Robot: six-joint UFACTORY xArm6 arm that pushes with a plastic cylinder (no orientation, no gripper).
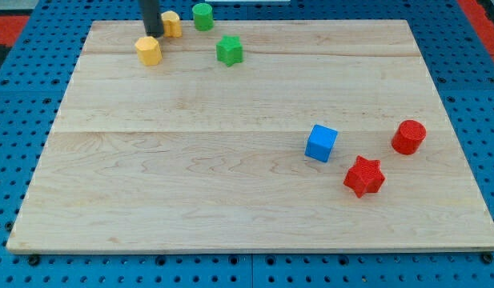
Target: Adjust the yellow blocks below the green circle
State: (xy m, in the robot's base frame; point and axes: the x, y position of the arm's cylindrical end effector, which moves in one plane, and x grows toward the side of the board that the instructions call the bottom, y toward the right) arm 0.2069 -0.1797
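Observation:
The green circle block (pixel 202 16) stands at the top of the wooden board, left of centre. One yellow block (pixel 172 23) sits just left of it. A second yellow block (pixel 149 50), hexagon-like, lies lower and further left. My tip (pixel 153 35) is between the two yellow blocks, right above the lower one and at the left edge of the upper one. A green star block (pixel 229 50) lies below and right of the green circle.
A blue cube (pixel 321 143), a red star (pixel 364 176) and a red cylinder (pixel 408 137) sit at the view's right, lower half. The wooden board (pixel 230 176) lies on a blue pegboard; its top edge is close behind the yellow and green blocks.

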